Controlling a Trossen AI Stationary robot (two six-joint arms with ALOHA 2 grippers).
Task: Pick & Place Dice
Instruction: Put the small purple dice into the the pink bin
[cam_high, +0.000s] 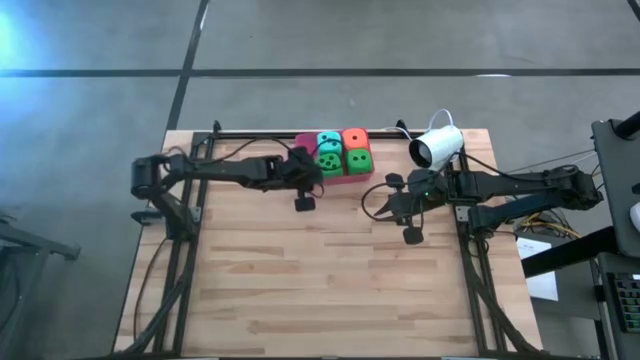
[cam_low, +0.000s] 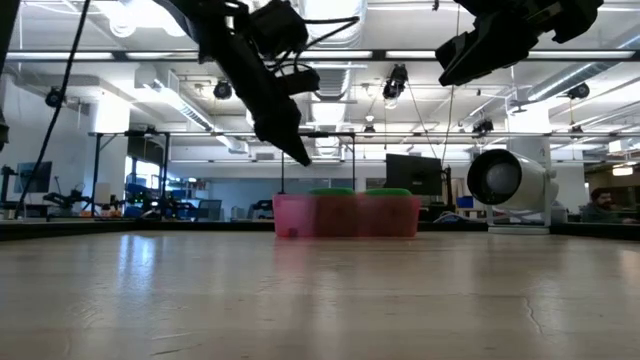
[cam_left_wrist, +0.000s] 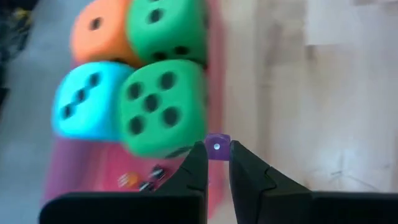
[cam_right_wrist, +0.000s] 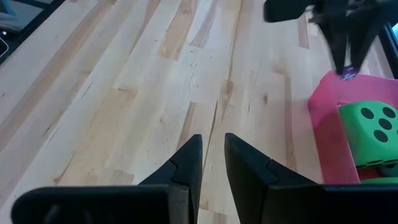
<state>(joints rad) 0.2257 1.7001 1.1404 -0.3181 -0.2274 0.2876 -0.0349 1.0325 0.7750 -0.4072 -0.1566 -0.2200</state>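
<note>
A pink tray (cam_high: 306, 143) at the table's far edge holds the dice: a teal one (cam_left_wrist: 84, 102), an orange one (cam_left_wrist: 99, 34) and two green ones (cam_left_wrist: 163, 106) (cam_left_wrist: 168, 28), all resting on the tray's floor. My left gripper (cam_left_wrist: 217, 155) hangs above the tray's near left corner (cam_right_wrist: 323, 93), shut on a tiny purple cube (cam_left_wrist: 217, 147). My right gripper (cam_right_wrist: 213, 146) waits over bare wood to the right of the tray. Its fingers are nearly together with nothing between them. My left gripper pinches the tiny purple cube's two opposite sides (cam_left_wrist: 217, 148) between its fingertips (cam_left_wrist: 200, 154). The fingers slant down from the table's left side. The cube is lifted clear, above the tray's rim and beside the nearer green die.
A white camera (cam_high: 437, 147) stands at the table's far right, close to my right arm. Small orange and dark bits (cam_left_wrist: 140, 178) lie on the tray's floor. Bare wooden tabletop (cam_high: 330, 280) spreads over the near half.
</note>
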